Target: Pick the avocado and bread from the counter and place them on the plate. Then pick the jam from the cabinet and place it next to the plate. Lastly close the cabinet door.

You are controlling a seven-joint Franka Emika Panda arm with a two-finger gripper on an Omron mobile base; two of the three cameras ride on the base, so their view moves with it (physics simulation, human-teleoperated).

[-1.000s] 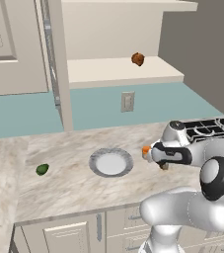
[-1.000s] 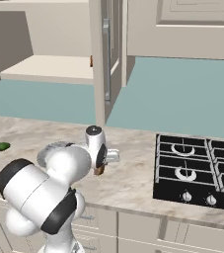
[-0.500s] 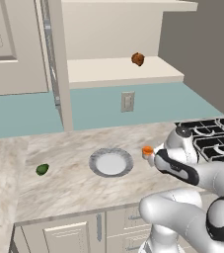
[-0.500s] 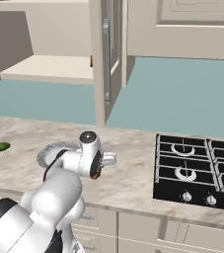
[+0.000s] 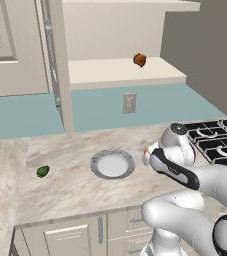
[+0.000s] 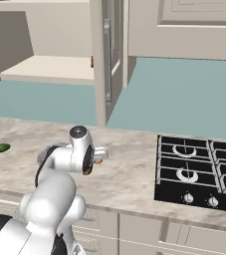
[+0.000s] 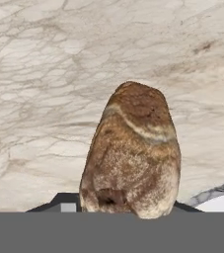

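From the left base view my gripper [image 5: 147, 154] hangs just right of the plate [image 5: 112, 164]; the avocado [image 5: 43, 171] waits on the surface. Right base view: arm low over the marble. Hand view: I'm clamped on the bread [image 7: 131, 153], plate rim at the corner; next, carry it over and release

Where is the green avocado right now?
The avocado lies on the counter, to the left of the plate in the left base view, apart from it.
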